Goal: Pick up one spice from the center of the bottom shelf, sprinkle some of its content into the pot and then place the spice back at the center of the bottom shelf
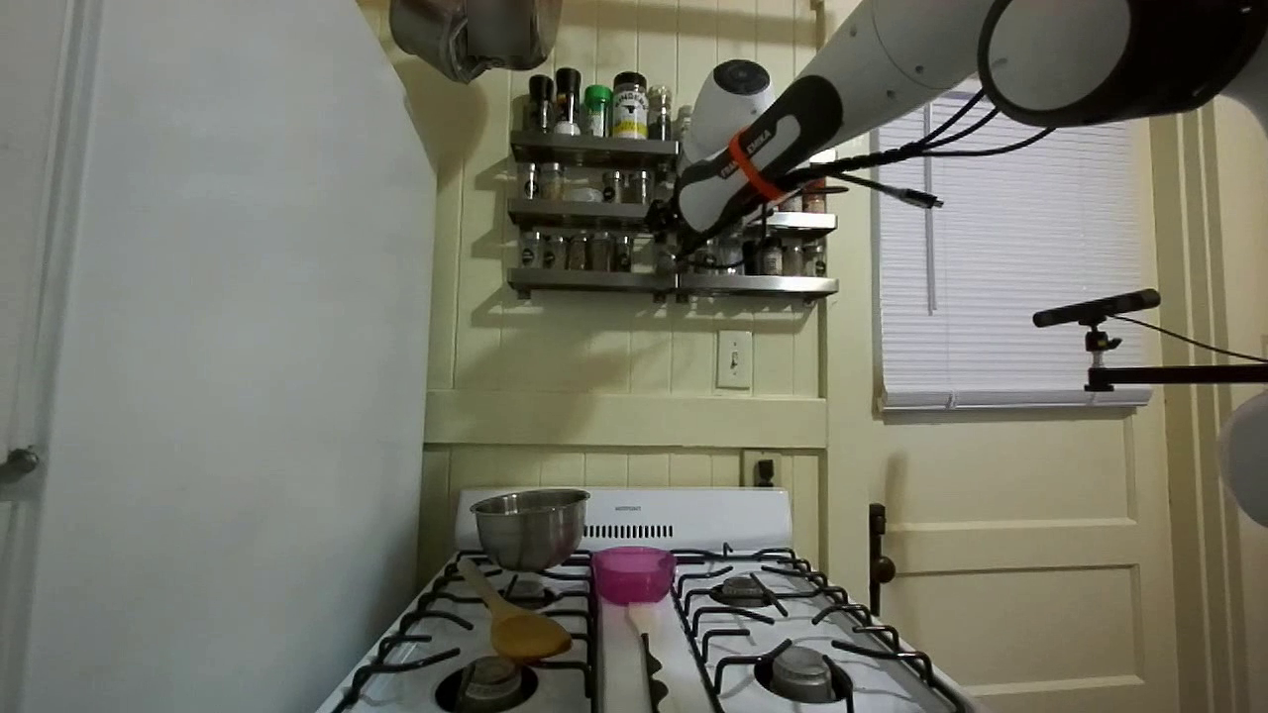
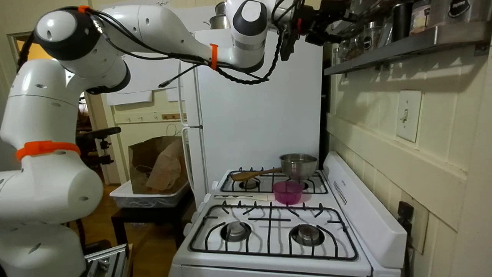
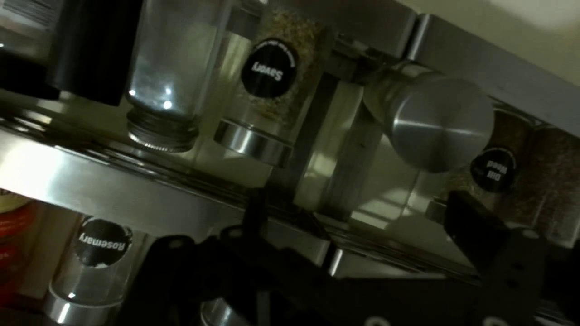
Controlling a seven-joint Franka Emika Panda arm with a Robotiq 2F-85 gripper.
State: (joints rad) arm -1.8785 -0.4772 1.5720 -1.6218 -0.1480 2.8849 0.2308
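Nearest in an exterior view, the white arm (image 1: 892, 50) fills the upper right and stretches away toward the wall (image 1: 634, 366), an orange band (image 1: 755, 166) wrapped around it. Lower down, on the stove (image 1: 616, 678), a wooden spoon (image 1: 530, 634) lies with its bowl toward the viewer, its handle running back beside the pot (image 1: 530, 535). A pale utensil (image 1: 642, 619) lies along the stove's middle strip, one end at the pink cup (image 1: 634, 576); whether they touch is hard to tell. Slightly farther back, the silver pot rests by a rear burner (image 1: 530, 591), on the same side as the fridge (image 2: 261, 104) and in front of the stove's back panel (image 1: 693, 503).

Well above the pot, the claw (image 3: 359, 195) is up near the wall. In the wrist view, which stands upside down, its fingers (image 3: 476, 226) are spread wide apart. Past the fingertips, at the center of the bottom shelf (image 3: 498, 74), a spice jar (image 3: 435, 120) is tipped forward, its silver lid facing the camera, near the joint between two shelf sections. Beside it, a jar marked Dill Weed (image 3: 494, 170) shows partly behind that lid; toward the other side stands an upright jar marked Savory (image 3: 270, 68). The middle shelf (image 3: 136, 190) carries a jar marked Rosemary (image 3: 102, 246). Farthest off, a light switch (image 1: 734, 359) sits on the wall below the bottom shelf.
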